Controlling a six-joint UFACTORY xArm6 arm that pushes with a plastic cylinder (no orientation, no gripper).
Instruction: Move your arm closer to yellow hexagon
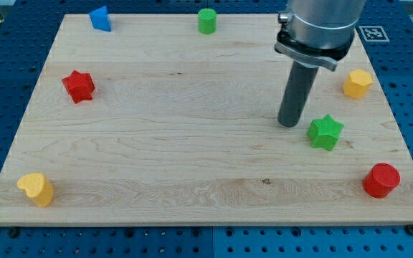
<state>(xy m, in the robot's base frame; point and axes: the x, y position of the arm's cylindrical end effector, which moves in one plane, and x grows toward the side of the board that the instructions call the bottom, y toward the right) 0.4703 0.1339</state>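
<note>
The yellow hexagon (357,84) sits near the board's right edge, in the upper right. My tip (289,123) rests on the board to the left of and a little below it, about a hand's width away. A green star (325,132) lies just right of my tip, between the tip and the board's lower right. The rod rises from the tip to the silver arm body (317,29) at the view's top.
A red cylinder (381,180) is at the lower right, a green cylinder (206,21) at the top middle, a blue block (100,18) at the top left, a red star (79,86) at the left, and a yellow heart-like block (36,189) at the lower left. The wooden board (178,143) lies on a blue pegboard.
</note>
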